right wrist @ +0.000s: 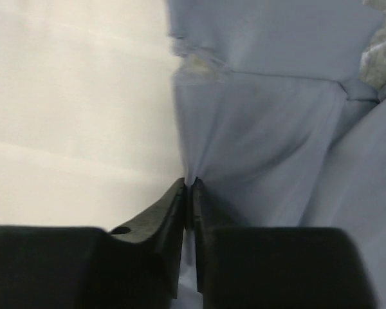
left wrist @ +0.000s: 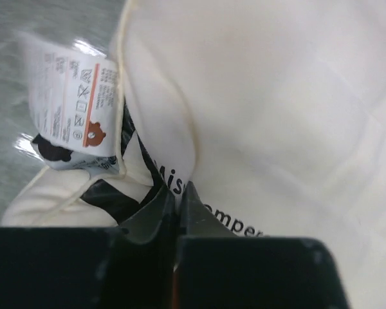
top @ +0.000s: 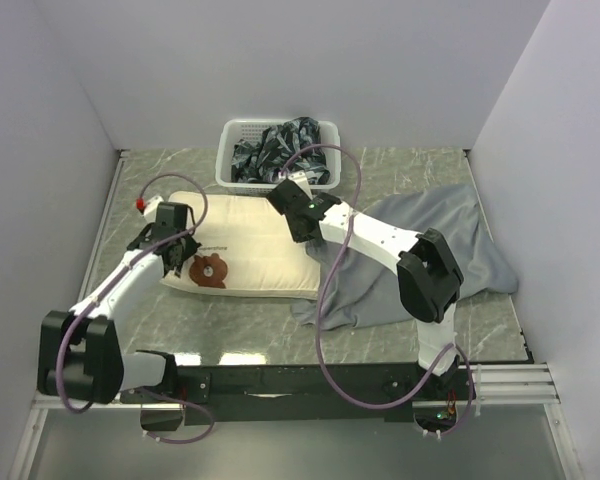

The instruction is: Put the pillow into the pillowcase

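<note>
"Fingers of the left gripper (left wrist: 179,190)?"

"Pressed together, pinching the piped seam of the pillow (left wrist: 276,96) beside its printed text. The care label (left wrist: 71,103) hangs just left of them."

"And the right gripper (right wrist: 188,187)?"

"Closed on a fold of the grey pillowcase (right wrist: 264,129), where it meets the pillow's other end."

"Where do they lie?"

"The pillow is over the marbled table (top: 230,320), its left end held up. The pillowcase is crumpled to its right. A white basket (top: 228,150) of patterned cloth (top: 280,148) sits behind."
</note>
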You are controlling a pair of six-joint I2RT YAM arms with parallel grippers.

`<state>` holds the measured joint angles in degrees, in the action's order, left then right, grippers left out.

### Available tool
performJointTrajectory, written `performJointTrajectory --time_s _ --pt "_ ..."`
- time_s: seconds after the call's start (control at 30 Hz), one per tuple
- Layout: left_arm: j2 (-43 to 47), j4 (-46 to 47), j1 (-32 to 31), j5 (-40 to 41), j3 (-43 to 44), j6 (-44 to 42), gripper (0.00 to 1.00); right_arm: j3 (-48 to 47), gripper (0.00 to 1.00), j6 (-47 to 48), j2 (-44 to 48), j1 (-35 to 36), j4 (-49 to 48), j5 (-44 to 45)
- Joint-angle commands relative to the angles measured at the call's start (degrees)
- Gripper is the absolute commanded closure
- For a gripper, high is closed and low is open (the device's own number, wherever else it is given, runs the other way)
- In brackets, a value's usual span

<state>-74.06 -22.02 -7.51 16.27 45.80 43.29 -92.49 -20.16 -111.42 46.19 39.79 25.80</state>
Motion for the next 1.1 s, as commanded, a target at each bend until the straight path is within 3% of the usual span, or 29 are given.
performJointTrajectory --time_s 0.0,0.17,0.4,0.5,0.53,0.67,0.77,0.8,0.9,0.97,1.07 --pt "8.0 -3.5 -7.5 -7.7 -2.3 0.4 0.99 -1.3 0.90 1.1 4.5 0.7 1.2 -0.3" --pt "15.4 -8.2 -10.4 -15.8 0.0 -6.3 0.99 -4.3 0.96 2.4 7.2 1.5 2.0 -4.1" --pt "19.0 -10.8 -15.9 -29.3 3.9 -12.5 0.99 -17.6 0.96 2.6 -2.1 1.7 5.7 -5.7" --pt "19.1 -11.5 -17.4 -28.5 3.8 -12.9 0.99 -22.6 0.97 1.6 -6.1 1.9 6.9 -8.6" --pt "19.4 -12.0 -17.4 -24.7 3.8 -11.5 0.99 -23.5 0.97 1.4 -6.6 2.5 7.2 -9.0" --pt "21.2 -9.0 -17.4 -20.9 2.5 -5.5 0.99 -21.3 0.91 0.7 -5.9 3.9 5.6 -9.1" --pt "23.3 -8.7 -17.3 -16.5 2.0 1.5 0.99 -15.1 0.72 -1.3 -2.7 3.8 6.9 -3.5" --pt "24.0 -7.3 -17.3 -14.9 1.1 2.8 0.99 -12.0 0.54 -1.6 2.2 3.9 5.1 -2.5" --pt "26.2 -6.7 -17.3 -12.0 0.2 6.8 0.99 1.0 0.32 -4.3 15.6 4.1 0.7 -1.0" --pt "26.4 -7.8 -17.3 -9.7 0.3 8.5 0.99 9.6 0.26 -6.5 22.1 5.0 -0.8 0.6" --pt "26.7 -7.9 -17.3 -7.8 0.4 10.0 0.99 19.5 0.26 -11.4 32.8 7.6 -0.2 3.1"
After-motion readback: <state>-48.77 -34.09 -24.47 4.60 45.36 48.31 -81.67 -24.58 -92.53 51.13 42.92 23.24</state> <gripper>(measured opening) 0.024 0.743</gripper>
